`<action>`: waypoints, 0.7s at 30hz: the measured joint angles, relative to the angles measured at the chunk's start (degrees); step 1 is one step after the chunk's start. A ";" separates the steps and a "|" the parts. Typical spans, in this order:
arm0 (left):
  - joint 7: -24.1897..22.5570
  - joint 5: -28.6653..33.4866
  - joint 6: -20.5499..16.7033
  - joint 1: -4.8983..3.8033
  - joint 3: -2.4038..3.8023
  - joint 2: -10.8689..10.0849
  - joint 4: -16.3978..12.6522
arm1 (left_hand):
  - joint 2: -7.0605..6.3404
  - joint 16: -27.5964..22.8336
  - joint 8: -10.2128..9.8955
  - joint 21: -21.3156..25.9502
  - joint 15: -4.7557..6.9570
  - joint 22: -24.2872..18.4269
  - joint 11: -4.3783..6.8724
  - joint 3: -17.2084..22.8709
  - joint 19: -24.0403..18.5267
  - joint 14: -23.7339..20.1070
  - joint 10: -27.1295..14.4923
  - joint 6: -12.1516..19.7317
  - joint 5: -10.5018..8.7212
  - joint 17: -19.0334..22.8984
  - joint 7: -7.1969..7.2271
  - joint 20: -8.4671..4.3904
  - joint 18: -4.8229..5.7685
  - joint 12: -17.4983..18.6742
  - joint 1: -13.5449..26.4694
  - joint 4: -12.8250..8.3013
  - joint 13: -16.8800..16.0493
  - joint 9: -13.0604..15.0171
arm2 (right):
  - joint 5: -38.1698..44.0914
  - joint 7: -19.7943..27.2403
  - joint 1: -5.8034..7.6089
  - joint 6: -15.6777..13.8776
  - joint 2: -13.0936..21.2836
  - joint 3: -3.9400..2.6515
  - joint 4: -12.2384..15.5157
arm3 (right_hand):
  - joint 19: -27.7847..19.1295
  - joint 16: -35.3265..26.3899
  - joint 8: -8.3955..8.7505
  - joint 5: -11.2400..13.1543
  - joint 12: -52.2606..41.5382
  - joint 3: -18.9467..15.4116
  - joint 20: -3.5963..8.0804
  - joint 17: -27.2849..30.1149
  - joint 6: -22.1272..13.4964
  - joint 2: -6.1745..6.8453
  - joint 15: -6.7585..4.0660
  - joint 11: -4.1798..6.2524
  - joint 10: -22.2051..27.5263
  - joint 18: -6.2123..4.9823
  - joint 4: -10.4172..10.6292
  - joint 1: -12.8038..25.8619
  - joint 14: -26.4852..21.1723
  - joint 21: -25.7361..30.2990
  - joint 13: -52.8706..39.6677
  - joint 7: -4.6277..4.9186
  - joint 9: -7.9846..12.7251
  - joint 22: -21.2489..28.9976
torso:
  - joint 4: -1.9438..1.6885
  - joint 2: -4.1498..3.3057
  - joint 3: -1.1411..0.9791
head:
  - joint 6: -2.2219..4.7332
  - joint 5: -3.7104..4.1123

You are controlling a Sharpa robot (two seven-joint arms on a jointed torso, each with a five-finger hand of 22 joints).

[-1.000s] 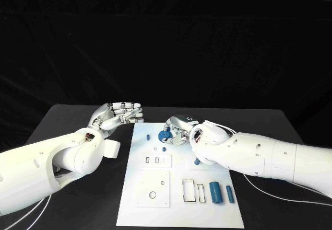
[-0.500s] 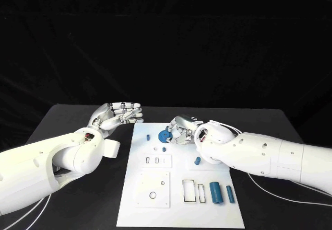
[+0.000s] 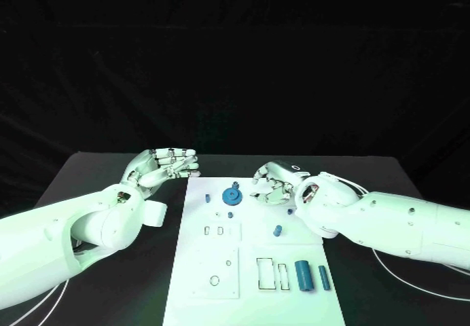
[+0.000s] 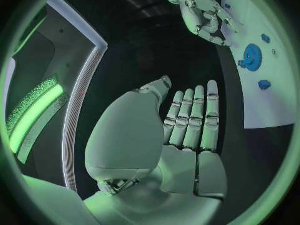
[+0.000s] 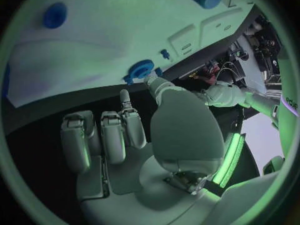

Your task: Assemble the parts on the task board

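Sitting flat near the far end of the task board [image 3: 255, 299] is the blue gear [image 3: 232, 197], free of both hands. Just left of the gear stands a small blue peg [image 3: 206, 199], and nearer the robot than the gear lies a short blue piece [image 3: 278, 231]. Further toward the robot from the gear, two blue cylinders [image 3: 303, 274] lie side by side near the board's right edge. Right of the gear, the right hand [image 3: 276, 183] hovers over the board's far right corner, fingers curled in, nothing in its grasp. Left of the gear, off the board above the black desk [image 3: 108, 176], the left hand [image 3: 163, 165] holds nothing, its fingers bent loosely toward the board.
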State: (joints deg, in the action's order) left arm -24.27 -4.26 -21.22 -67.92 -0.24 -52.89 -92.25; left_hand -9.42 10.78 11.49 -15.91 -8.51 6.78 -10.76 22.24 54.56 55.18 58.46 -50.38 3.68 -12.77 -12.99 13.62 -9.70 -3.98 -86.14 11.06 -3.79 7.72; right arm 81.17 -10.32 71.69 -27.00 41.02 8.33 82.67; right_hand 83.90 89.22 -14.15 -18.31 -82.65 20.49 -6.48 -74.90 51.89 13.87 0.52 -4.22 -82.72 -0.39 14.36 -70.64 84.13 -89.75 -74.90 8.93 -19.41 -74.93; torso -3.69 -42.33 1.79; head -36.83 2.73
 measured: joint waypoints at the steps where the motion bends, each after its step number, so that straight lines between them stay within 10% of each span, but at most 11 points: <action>1: 0.01 0.00 0.00 0.00 -0.01 0.00 0.03 | 0.00 0.00 0.00 0.00 0.00 0.00 0.00 0.00 0.00 0.00 0.00 0.11 0.00 -0.02 0.11 0.00 0.00 0.16 0.00 0.00 0.01 -0.01 | -0.35 0.26 0.23 -0.28 1.05 -0.03 0.65 | 0.00 0.00 -0.01 0.00 0.00 0.00 0.00 0.00 0.00 0.15 0.00 0.00 0.00 0.00 0.00 -0.25 0.00 0.00 0.00 0.00 0.00 0.00 | 0.05 0.02 -0.02 | 0.05 0.01; 9: 0.04 0.00 0.14 0.00 -0.01 0.13 0.21 | 0.00 0.00 0.00 0.00 0.00 0.00 -0.20 0.00 0.00 0.00 -0.20 0.21 0.00 -0.07 0.21 0.00 0.00 0.21 0.00 0.00 0.05 -0.05 | -6.20 5.71 1.13 -0.98 10.87 -0.11 4.97 | 0.00 0.00 0.39 1.03 1.97 0.59 0.00 -0.05 -0.21 1.43 0.00 -0.19 1.69 0.00 -3.69 -5.33 0.00 0.00 0.00 0.19 0.14 0.01 | 0.53 0.20 -0.30 | 0.42 0.51; 21: 0.04 0.00 0.46 0.01 -0.01 0.40 0.71 | 0.00 0.00 0.00 0.00 0.00 -0.01 -0.20 0.00 0.00 0.00 -0.20 0.21 0.00 -0.07 0.21 0.00 0.00 0.21 0.00 0.00 0.05 -0.04 | -12.10 13.86 0.57 1.49 16.57 0.04 0.11 | 0.00 0.00 1.76 1.34 3.06 -3.38 0.00 -0.04 -2.54 1.41 0.00 -0.81 2.69 0.00 -5.49 -8.08 -0.01 0.00 -0.04 0.85 0.65 0.01 | 1.00 0.41 -0.85 | 0.27 1.10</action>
State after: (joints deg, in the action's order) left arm -24.23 -4.26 -20.76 -67.91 -0.25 -52.50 -91.54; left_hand -9.42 10.78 11.49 -15.91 -8.51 6.77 -10.96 22.23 54.56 55.18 58.26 -50.17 3.68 -12.83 -12.78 13.62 -9.70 -3.77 -86.14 11.06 -3.74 7.68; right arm 69.07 3.54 72.26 -25.51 57.59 8.36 82.79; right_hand 83.90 89.21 -12.40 -16.97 -79.59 17.11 -6.47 -74.94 49.35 15.28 0.52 -5.02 -80.03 -0.39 8.87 -78.72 84.13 -89.75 -74.95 9.78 -18.76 -74.92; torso -2.69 -41.92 0.93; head -36.55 3.83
